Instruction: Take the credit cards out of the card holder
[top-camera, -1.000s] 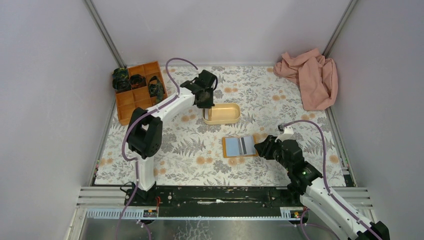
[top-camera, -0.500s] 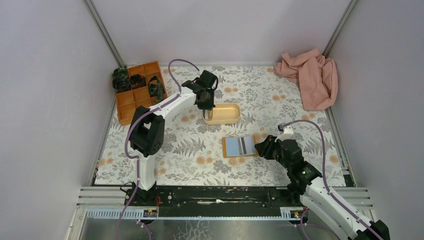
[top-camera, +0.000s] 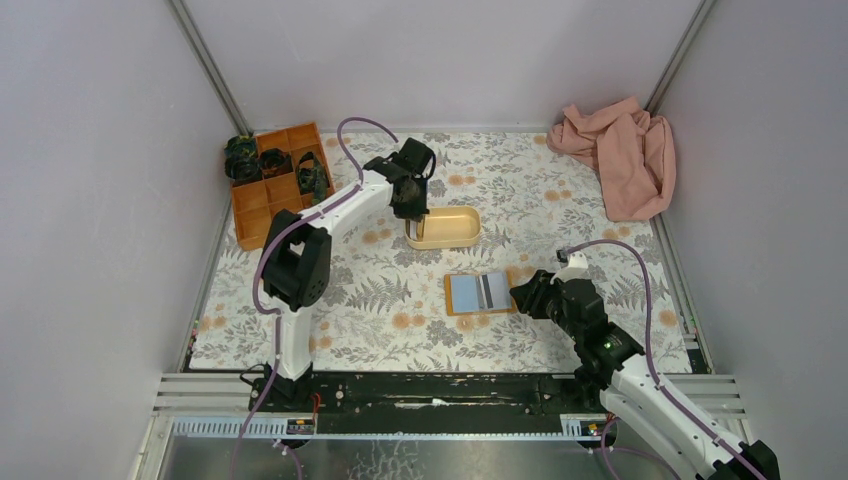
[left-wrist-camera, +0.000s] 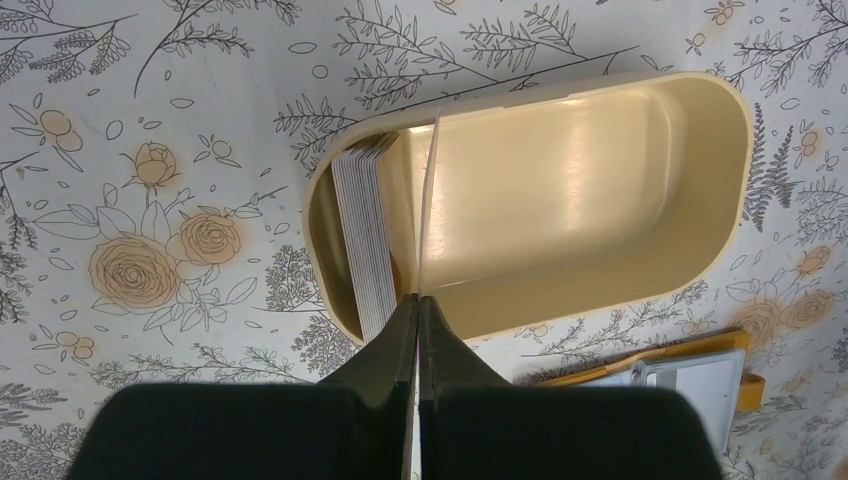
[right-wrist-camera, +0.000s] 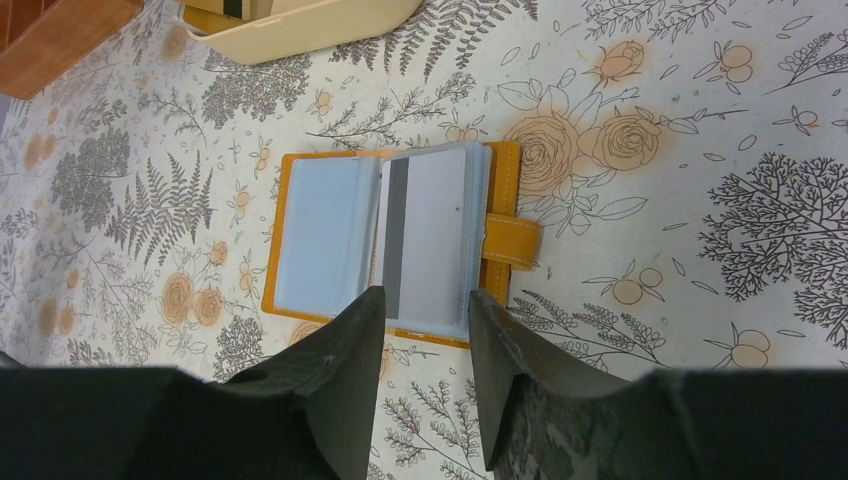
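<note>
The card holder (right-wrist-camera: 330, 235) lies open on the tabletop (top-camera: 380, 300), with the open right tool (right-wrist-camera: 425, 305) at its edge. The left tool (left-wrist-camera: 418, 305) pinches a thin card (left-wrist-camera: 430, 200), likely slippery, by its end over the tray (left-wrist-camera: 600, 180).

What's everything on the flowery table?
card holder: one, orange-tan and light blue, open mid-table
striped card: one, pale, in the card holder
tray: one, beige, beyond the card holder
card stack: one, white-edged, in the tray
single card: one, pale, over the tray
compartment box: one, orange, far left
dark items: few, dark, in the compartment box
cloth: one, pink, far right
left gripper: one, black, shut on the single card
right gripper: one, black, open at the card holder's edge
</note>
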